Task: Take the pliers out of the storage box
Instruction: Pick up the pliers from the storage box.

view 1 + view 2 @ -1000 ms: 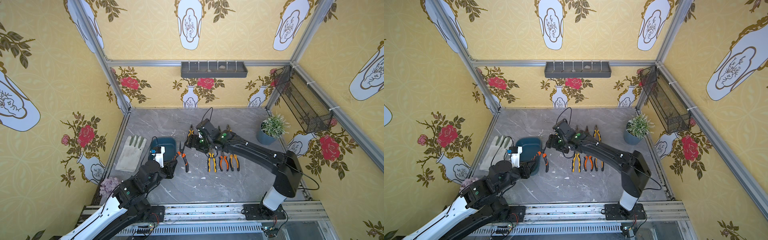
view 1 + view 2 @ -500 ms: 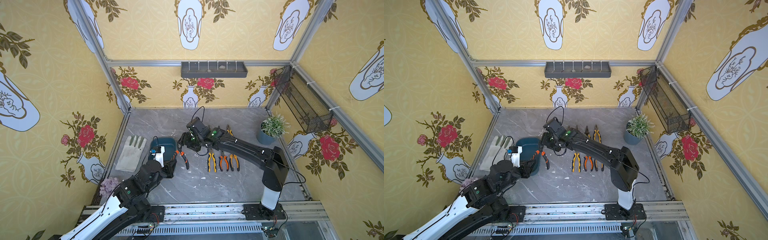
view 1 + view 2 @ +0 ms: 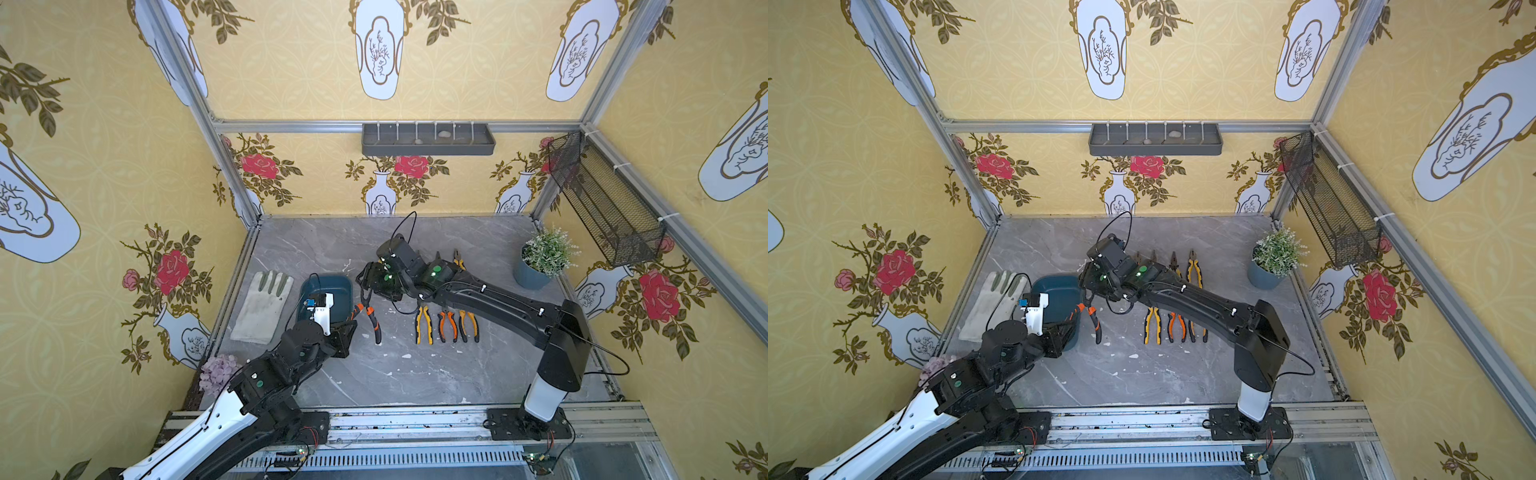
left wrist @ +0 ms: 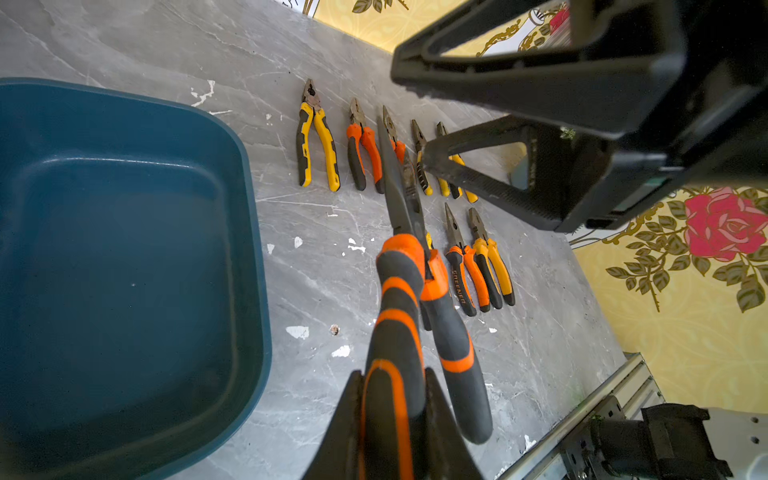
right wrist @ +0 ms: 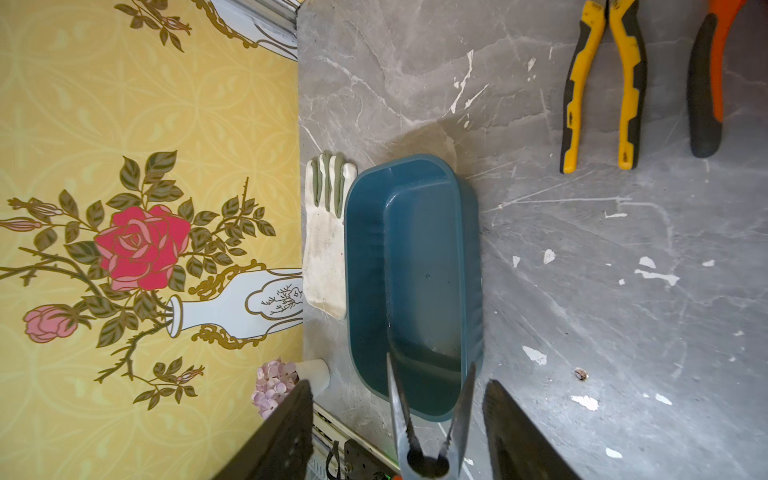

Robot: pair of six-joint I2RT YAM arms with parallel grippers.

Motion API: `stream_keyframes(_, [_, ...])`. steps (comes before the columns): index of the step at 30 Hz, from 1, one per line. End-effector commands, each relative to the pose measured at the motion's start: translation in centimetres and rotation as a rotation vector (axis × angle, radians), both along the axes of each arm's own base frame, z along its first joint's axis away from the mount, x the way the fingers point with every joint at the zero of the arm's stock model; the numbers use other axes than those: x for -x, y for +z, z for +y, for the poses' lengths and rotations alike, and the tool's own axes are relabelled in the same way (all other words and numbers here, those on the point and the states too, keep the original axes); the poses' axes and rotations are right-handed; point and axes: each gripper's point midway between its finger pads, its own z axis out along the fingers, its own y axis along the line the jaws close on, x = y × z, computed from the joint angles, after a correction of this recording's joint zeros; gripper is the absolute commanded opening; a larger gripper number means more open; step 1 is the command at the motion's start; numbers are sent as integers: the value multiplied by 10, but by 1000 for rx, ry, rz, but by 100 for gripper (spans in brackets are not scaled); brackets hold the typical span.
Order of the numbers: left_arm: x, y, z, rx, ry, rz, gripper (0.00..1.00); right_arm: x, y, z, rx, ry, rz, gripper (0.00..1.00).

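Observation:
My left gripper [image 4: 392,376] is shut on one handle of an orange-and-black long-nose pliers [image 4: 399,291], holding it just right of the storage box [image 3: 332,284], nose pointing to the back. The dark teal storage box [image 4: 253,208] is empty inside. My right gripper [image 5: 399,384] stands open around the held pliers' metal nose [image 5: 428,424], with a gap on each side of it. In both top views the right gripper [image 3: 368,286] hovers over the held pliers [image 3: 1094,320]. Several other pliers [image 3: 446,326] lie in two rows on the table to the right.
A white work glove [image 3: 264,307] lies left of the box. A purple flower [image 3: 218,372] sits at the front left, a potted plant [image 3: 544,259] at the right. A grey tray [image 3: 428,139] and a black mesh basket [image 3: 606,203] hang on the walls.
My right arm has swung left from over the rows of pliers to the nose of the held pliers, its jaws narrowing a little. The left gripper and its pliers have stayed put.

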Motion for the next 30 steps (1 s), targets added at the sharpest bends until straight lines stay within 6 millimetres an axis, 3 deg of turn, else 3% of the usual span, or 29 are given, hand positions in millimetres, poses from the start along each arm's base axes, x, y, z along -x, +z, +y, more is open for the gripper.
stream_keyframes(1, [-3,12,-3,32,0,-38,0,9,-15,4,46,40,45,63])
stream_keyframes(6, [-3,12,-1,33,3,-41,0,14,-26,8,59,51,61,50])
stream_keyframes(8, [-3,11,-1,31,4,-40,0,16,-27,9,59,53,62,49])
stream_keyframes(10, [-2,12,-1,32,3,-41,0,17,-25,9,56,56,61,40])
stream_keyframes(30, [-5,6,8,-45,21,-58,0,37,-15,15,24,80,92,40])
